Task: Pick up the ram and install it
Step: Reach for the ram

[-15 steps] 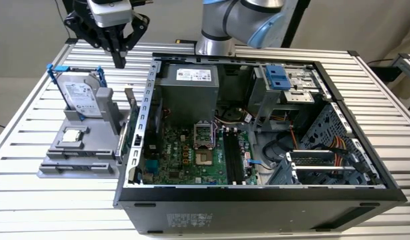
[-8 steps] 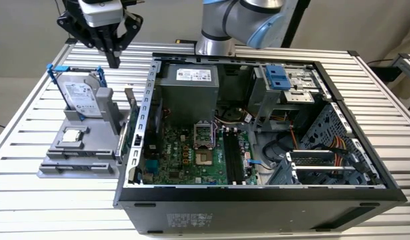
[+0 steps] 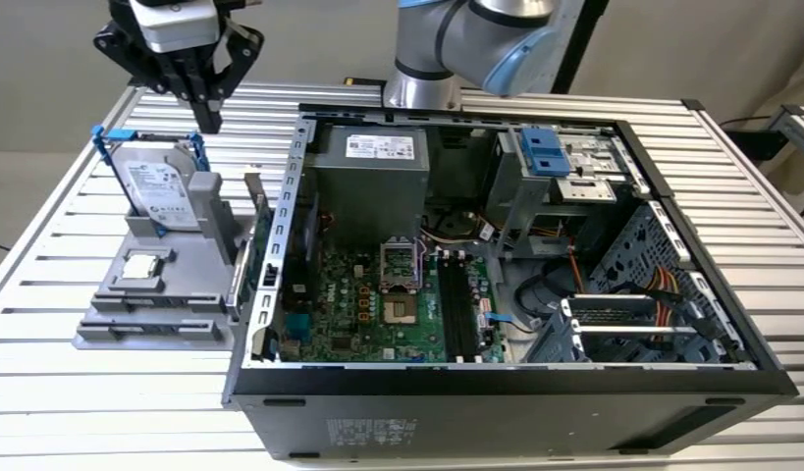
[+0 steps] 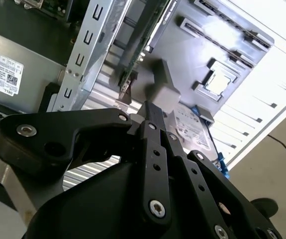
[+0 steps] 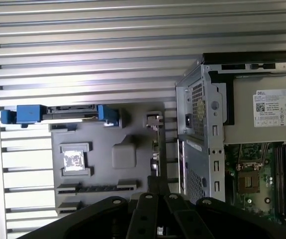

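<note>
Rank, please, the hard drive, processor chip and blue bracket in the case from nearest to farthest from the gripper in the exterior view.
1. Hard drive, upright in the grey holder below the gripper.
2. Processor chip, flat on the same holder.
3. Blue bracket, inside the case, exterior view's right.

One pair of jaws on one arm (image 3: 480,29). Below the jaws there is one grey holder (image 3: 153,316), and it carries one hard drive (image 3: 157,186) with two blue rails (image 3: 196,149), one square processor chip (image 3: 142,263) and two ram (image 4: 150,37) sticks standing on edge. Off to the side of the jaws lies one open computer case (image 3: 507,392), with one motherboard (image 3: 362,314) and one boxy power supply (image 3: 369,186) inside. One slatted table (image 3: 87,412) carries them all.
</note>
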Robot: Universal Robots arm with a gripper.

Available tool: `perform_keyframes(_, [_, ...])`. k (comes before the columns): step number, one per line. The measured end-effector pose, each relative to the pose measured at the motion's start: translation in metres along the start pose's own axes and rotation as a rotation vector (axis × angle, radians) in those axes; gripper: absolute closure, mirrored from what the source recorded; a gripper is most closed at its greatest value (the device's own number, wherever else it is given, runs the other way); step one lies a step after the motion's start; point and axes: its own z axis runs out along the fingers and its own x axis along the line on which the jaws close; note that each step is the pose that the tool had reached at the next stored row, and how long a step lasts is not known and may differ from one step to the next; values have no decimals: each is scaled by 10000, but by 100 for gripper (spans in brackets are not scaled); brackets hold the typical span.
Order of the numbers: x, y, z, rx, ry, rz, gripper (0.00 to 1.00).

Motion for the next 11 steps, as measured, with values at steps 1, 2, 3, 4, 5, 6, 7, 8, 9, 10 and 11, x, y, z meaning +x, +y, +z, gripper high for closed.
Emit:
perform_keyframes(1, [18,-1,-1,0,-2,0,100])
perform_keyframes(2, [35,-2,-1,0,-4,0,100])
perform_keyframes(3, [54,-4,-2,-1,-6,0,100])
perform_keyframes(4, [72,-5,-2,0,-7,-1,100])
perform_keyframes(5, [88,-6,-3,-1,-9,-1,100])
perform_keyframes(6, [102,-7,-3,-1,-11,-1,100])
perform_keyframes(7, [115,-8,-3,-1,-11,-1,100])
perform_keyframes(8, [130,-9,-4,-1,-11,-1,100])
perform_keyframes(9, [144,-10,-5,0,-11,0,100])
perform_keyframes(10, [157,-11,-4,-2,-14,-1,100])
perform_keyframes(11, [169,-12,-5,-1,-13,-1,100])
